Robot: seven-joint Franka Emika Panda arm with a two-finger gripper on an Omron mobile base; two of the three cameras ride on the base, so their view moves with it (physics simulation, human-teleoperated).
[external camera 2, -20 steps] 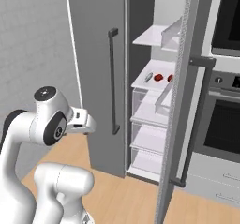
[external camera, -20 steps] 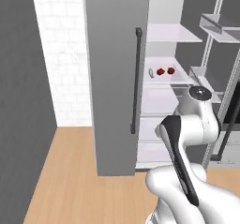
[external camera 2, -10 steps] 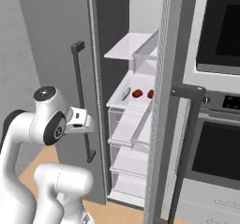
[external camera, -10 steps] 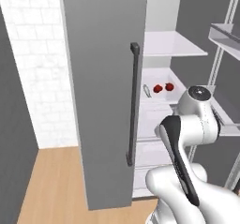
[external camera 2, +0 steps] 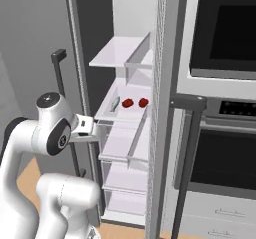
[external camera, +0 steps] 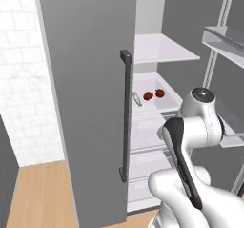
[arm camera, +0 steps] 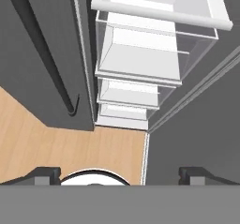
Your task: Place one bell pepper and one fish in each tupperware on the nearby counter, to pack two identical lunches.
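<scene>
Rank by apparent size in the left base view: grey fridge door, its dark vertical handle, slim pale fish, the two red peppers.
1. Grey fridge door, nearest the camera.
2. Dark vertical handle.
3. Slim pale fish and the two red peppers: all tiny, too alike to rank.

- Light is even and diffuse throughout, with no single lamp direction to read.
- The fridge interior (external camera: 157, 50) is the brightest zone; its white shelves (external camera 2: 120, 50) look nearly washed out.
- The grey fridge door (external camera: 86, 79) is flat, matte and glare-free.
- Shadows are soft and faint; the door handle (arm camera: 49, 54) casts only a thin dark line.
- The robot arm (external camera: 190, 127) carries a mild glossy sheen.
- Edges look slightly soft and pixelated; the red peppers (external camera: 154, 94) appear as small blobs without detail.
</scene>
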